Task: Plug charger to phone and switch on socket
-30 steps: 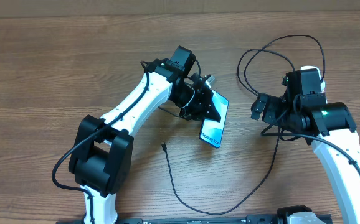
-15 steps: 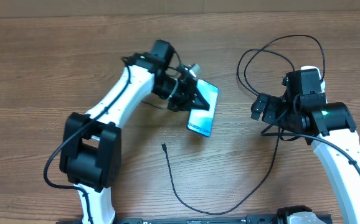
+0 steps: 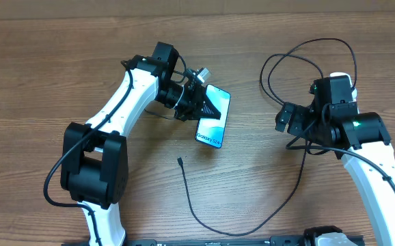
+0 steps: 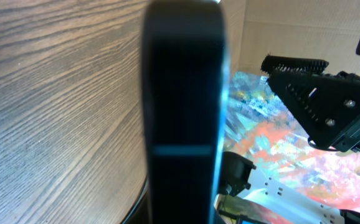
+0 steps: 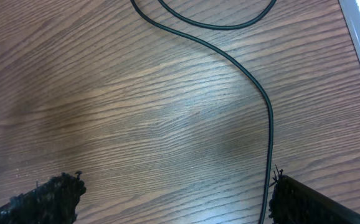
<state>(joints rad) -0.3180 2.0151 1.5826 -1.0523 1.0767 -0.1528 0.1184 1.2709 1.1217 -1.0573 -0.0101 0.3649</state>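
Note:
The phone (image 3: 211, 128), blue screen up and lifted off the table, is held by its left long side in my left gripper (image 3: 199, 106), which is shut on it. In the left wrist view the phone's dark edge (image 4: 183, 99) fills the centre, with one black finger (image 4: 320, 106) to its right. The charger lies loose on the table: its small connector tip (image 3: 180, 161) sits just below the phone, and the thin black cable (image 3: 211, 227) curves right and loops behind my right arm. My right gripper (image 3: 286, 117) stands open over bare wood (image 5: 174, 193), the cable (image 5: 268, 118) passing by its right finger.
A white oblong's corner (image 5: 359, 34), probably the socket, shows at the top right of the right wrist view; in the overhead view the right arm covers that spot. Cable loops (image 3: 307, 51) lie behind the right arm. The wooden table (image 3: 47, 75) fills most of the overhead view.
My left arm has carried the phone leftward and slightly farther back. The right arm and the charger cable have not moved.

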